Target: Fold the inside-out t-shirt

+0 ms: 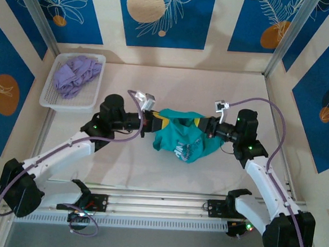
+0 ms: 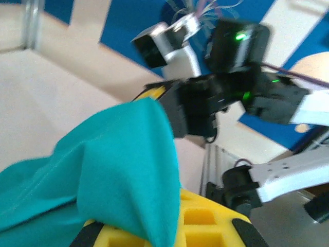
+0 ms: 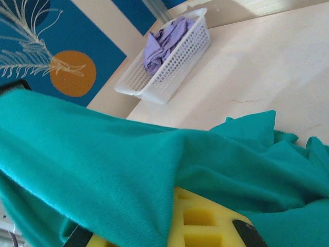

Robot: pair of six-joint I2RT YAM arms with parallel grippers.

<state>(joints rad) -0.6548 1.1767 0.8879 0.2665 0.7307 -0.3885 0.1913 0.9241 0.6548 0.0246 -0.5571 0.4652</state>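
The teal-green inside-out t-shirt (image 1: 183, 139) hangs bunched between both grippers over the middle of the table, with white print showing on its lower folds. My left gripper (image 1: 155, 122) is shut on the shirt's left edge. In the left wrist view the cloth (image 2: 118, 164) drapes over the yellow finger (image 2: 211, 221). My right gripper (image 1: 203, 125) is shut on the right edge. In the right wrist view the fabric (image 3: 118, 170) covers most of the yellow finger (image 3: 205, 221). The two grippers face each other a short way apart.
A white mesh basket (image 1: 48, 100) with a lavender garment (image 1: 74, 75) stands at the back left; the right wrist view shows the same basket (image 3: 177, 64). The pale tabletop (image 1: 212, 87) lies around the shirt. The right arm's wrist (image 2: 226, 92) is close ahead of the left gripper.
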